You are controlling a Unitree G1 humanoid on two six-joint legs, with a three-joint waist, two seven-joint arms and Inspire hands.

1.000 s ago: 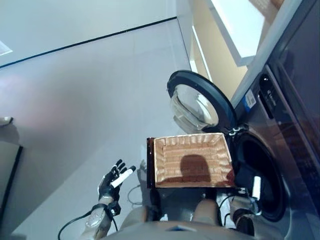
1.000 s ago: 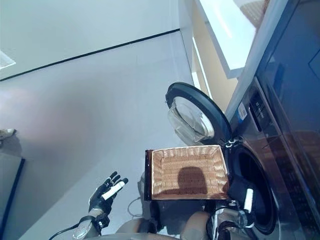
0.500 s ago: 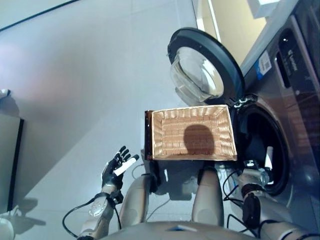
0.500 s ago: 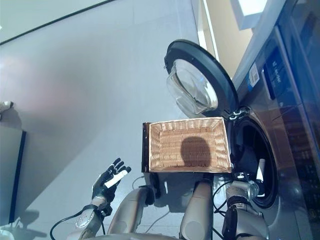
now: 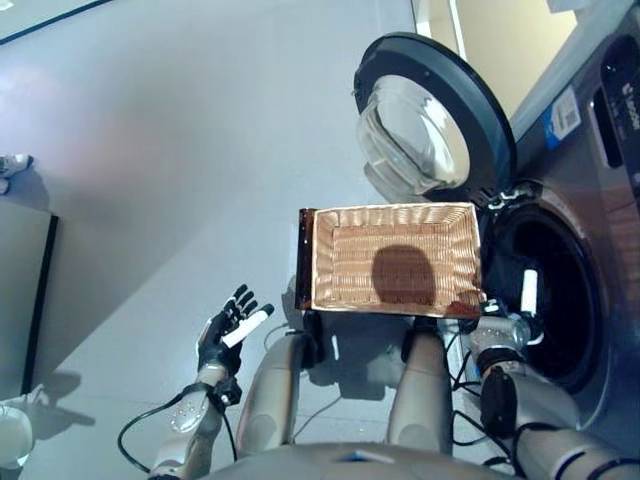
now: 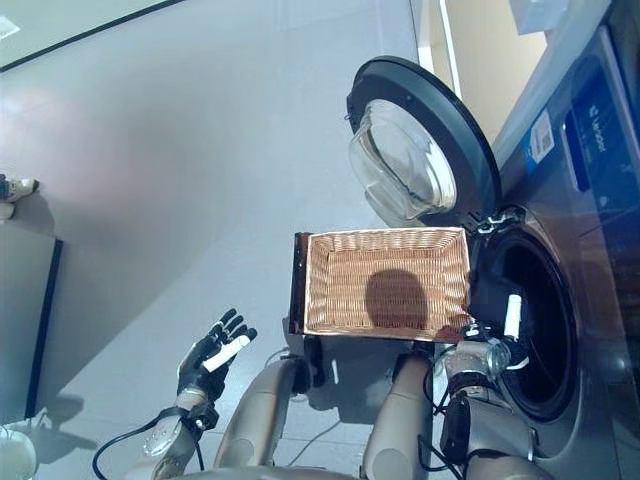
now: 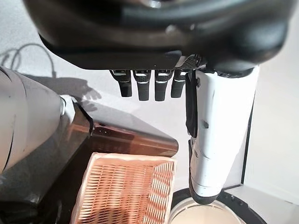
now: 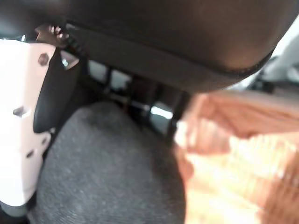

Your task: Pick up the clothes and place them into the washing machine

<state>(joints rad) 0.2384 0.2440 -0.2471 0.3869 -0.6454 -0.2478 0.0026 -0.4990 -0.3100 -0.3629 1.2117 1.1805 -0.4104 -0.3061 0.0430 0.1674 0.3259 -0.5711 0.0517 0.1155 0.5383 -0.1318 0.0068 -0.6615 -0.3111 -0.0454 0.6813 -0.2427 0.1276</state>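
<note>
A wicker basket sits at the centre of the frame, its woven bottom bare apart from a round shadow, with a dark brown panel along its left edge. Just right of it gapes the dark drum mouth of the washing machine, at the right side of the frame, and the round glass door stands swung wide at the upper centre. No clothes show in the basket or on the floor.

The left hand hangs at the lower left, well apart from the basket, fingers spread and straight with the white-covered thumb standing out, holding nothing. The right hand is at the lower right, at the drum's rim just beside the basket's right corner; in its own wrist view a grey fabric fills the space past the thumb, and the fingers are closed round it.
</note>
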